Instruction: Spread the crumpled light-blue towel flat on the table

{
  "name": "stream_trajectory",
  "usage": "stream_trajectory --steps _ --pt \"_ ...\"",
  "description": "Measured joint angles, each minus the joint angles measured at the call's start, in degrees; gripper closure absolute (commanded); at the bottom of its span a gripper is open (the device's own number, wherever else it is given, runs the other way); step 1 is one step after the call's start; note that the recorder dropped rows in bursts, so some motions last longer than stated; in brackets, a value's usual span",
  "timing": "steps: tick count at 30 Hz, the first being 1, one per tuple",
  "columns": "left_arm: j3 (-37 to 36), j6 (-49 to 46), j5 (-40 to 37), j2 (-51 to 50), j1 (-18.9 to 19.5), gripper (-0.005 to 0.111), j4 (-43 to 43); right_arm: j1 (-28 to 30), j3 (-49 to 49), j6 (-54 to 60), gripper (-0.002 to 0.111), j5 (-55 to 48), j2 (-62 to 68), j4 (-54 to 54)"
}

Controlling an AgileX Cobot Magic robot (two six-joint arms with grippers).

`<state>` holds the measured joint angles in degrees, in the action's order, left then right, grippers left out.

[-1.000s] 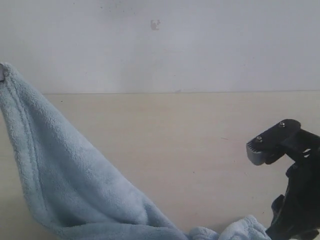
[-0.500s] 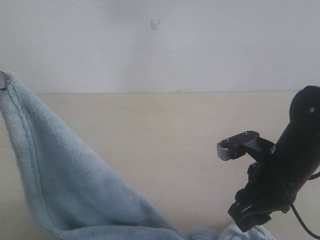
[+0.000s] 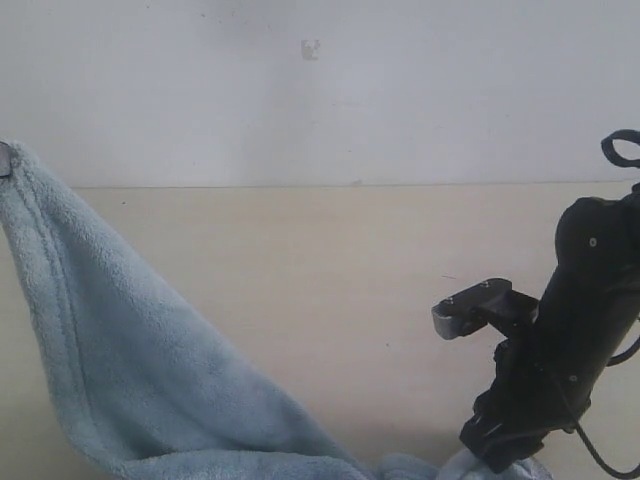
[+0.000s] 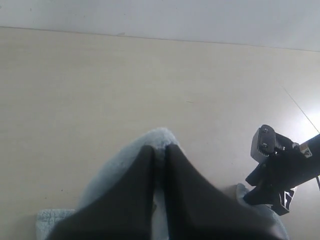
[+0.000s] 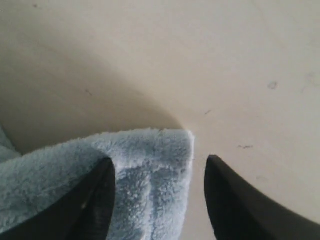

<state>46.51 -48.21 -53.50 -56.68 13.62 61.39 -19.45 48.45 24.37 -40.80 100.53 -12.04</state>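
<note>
The light-blue towel (image 3: 150, 370) hangs in a slanted sheet from its raised corner at the far left down to the table (image 3: 330, 270). My left gripper (image 4: 160, 149) is shut on that raised corner, cloth pinched between its dark fingers. More towel lies bunched along the table's near edge. My right gripper (image 3: 462, 378) stands open low on the right. In the right wrist view a fluffy corner of the towel (image 5: 145, 200) lies on the table between the spread fingers of this gripper (image 5: 157, 162). One finger rests over the cloth, the other over bare table.
A white wall (image 3: 320, 90) rises behind the table's far edge. Bare beige tabletop stretches between the hanging cloth and the right arm (image 3: 585, 320). The right arm also shows in the left wrist view, as a dark shape (image 4: 282, 170).
The right arm has swung left and lowered its open gripper over the towel corner on the table. The left gripper and the hanging cloth have barely moved.
</note>
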Motion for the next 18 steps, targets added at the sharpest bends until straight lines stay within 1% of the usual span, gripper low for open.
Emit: stream_trajectory --steps 2,3,4,5,6,7,8,9,15,18 --pt "0.00 0.00 0.00 0.00 0.00 0.103 0.00 0.00 0.00 0.00 0.057 0.00 0.63 0.00" --pt "0.00 0.00 0.00 0.00 0.00 0.103 0.00 0.00 0.00 0.00 0.060 -0.11 1.16 0.00" --pt "0.00 0.00 0.00 0.00 0.00 0.103 0.00 0.00 0.00 0.00 0.069 -0.11 1.32 0.00" --pt "0.00 0.00 0.00 0.00 0.00 0.103 0.00 0.00 0.00 0.00 0.076 -0.11 1.46 0.00" --pt "0.00 0.00 0.00 0.00 0.00 0.103 0.00 0.00 0.00 0.00 0.088 -0.23 1.46 0.00" --pt "0.00 0.00 0.00 0.00 0.00 0.103 0.00 0.00 0.00 0.00 0.094 -0.32 1.46 0.00" --pt "0.00 0.00 0.00 0.00 0.00 0.103 0.00 0.00 0.00 0.00 0.104 -0.32 1.46 -0.14" --pt "0.00 0.00 0.00 0.00 0.00 0.103 0.00 0.00 0.00 0.00 0.109 -0.32 1.46 -0.24" --pt "0.00 0.00 0.00 0.00 0.00 0.103 0.00 0.00 0.00 -0.18 0.108 2.67 1.36 -1.39" --pt "0.00 0.00 0.00 0.00 0.00 0.103 0.00 0.00 0.00 -0.44 0.108 2.67 -1.79 -1.70"
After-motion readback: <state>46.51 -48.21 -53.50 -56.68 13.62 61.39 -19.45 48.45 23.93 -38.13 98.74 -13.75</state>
